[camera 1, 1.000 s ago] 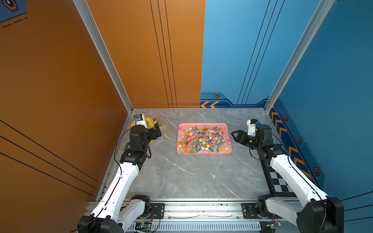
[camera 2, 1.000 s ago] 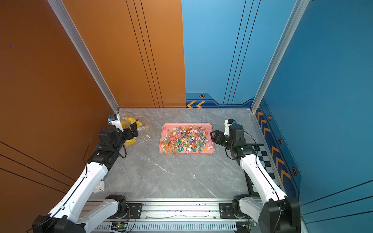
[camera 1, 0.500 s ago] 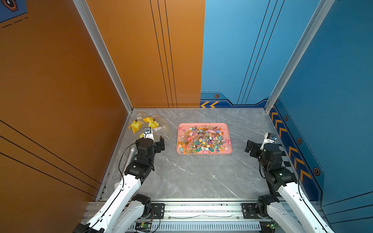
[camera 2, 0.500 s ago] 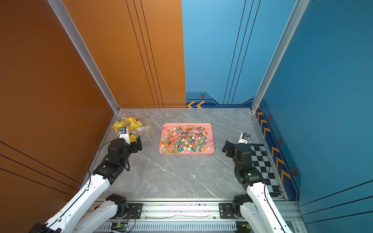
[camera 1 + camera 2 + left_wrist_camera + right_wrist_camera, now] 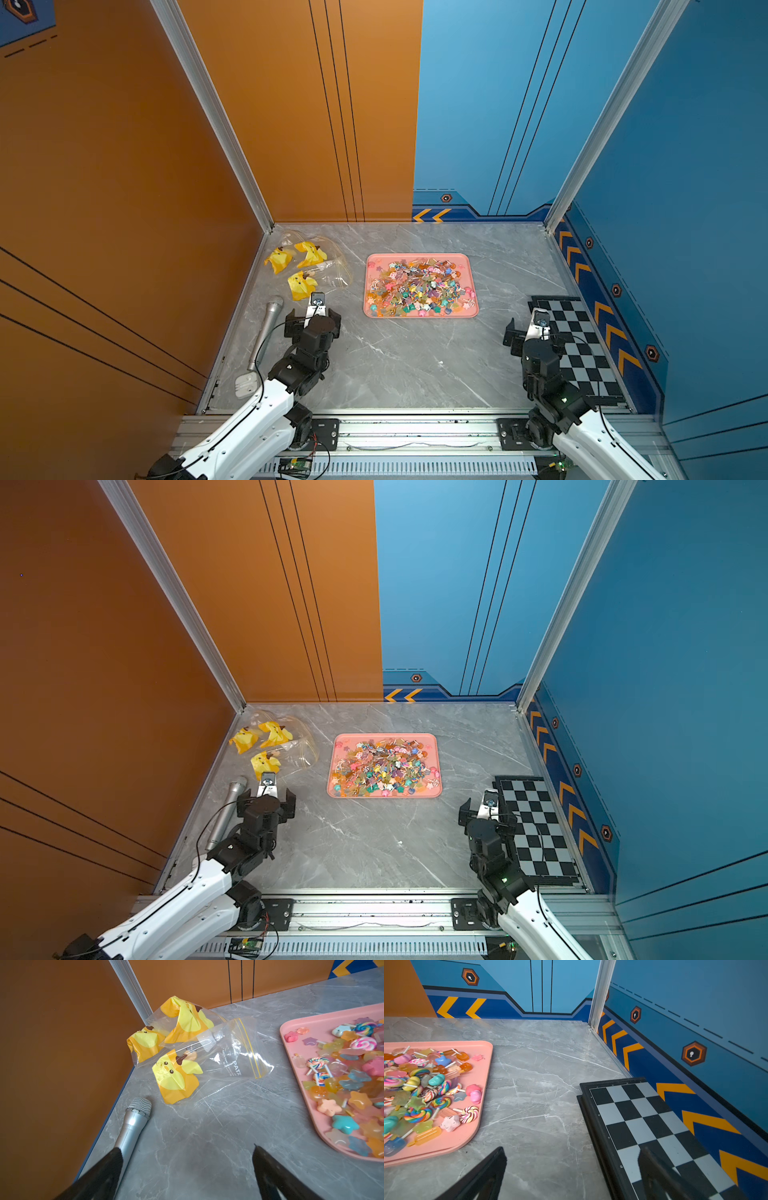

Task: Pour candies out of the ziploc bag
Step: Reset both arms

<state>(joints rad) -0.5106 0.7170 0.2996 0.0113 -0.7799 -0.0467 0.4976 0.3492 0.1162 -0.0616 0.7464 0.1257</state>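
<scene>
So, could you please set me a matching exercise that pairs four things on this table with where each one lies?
Things:
1. candies
2. ziploc bag
3. microphone
4. chessboard

Places:
A. by the right edge
B. on the pink tray
C. in the far left corner
D. along the left edge, nearer the robot

Pairs: 1-B, 2-C, 3-D, 4-A

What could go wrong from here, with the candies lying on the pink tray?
1. The candies lie close to the low rim of the pink tray; a bump may spill some.
2. The open left fingers are beside the microphone and could roll it.
3. One of the open right fingers hangs over the chessboard; lowering may strike it.
</scene>
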